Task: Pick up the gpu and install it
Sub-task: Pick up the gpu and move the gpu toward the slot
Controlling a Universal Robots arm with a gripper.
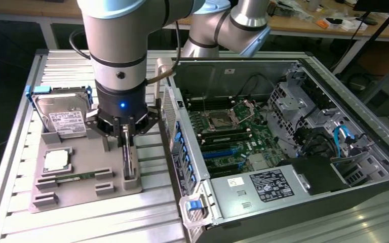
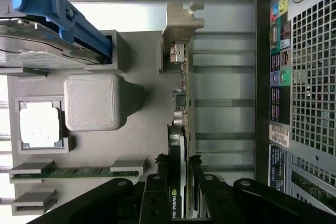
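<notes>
gpu (image 2: 179, 129): we see it standing on its long edge in a slot of the gray holder tray (image 1: 79, 195), along the tray side nearest the computer case (image 1: 356, 152). In the wrist view it runs edge-on, with its silver bracket (image 2: 181, 19) at the far end.
End effector (image 1: 127, 144): lowered straight over the gpu. As far as we can see, its two black fingers (image 2: 160, 182) press against opposite faces of the card, pinching it. The card sits in its slot.
Holder tray: lies flat on the slatted metal counter (image 1: 113, 223), just beside the case, on the exterior view's left.
Other parts in the tray: a hard drive (image 1: 63, 114) propped upright, a processor (image 1: 57, 161) lying flat, and a memory stick (image 1: 79, 177) in its cradle.
Computer case: lies on its side, open, with the motherboard (image 1: 228, 136) exposed.
</notes>
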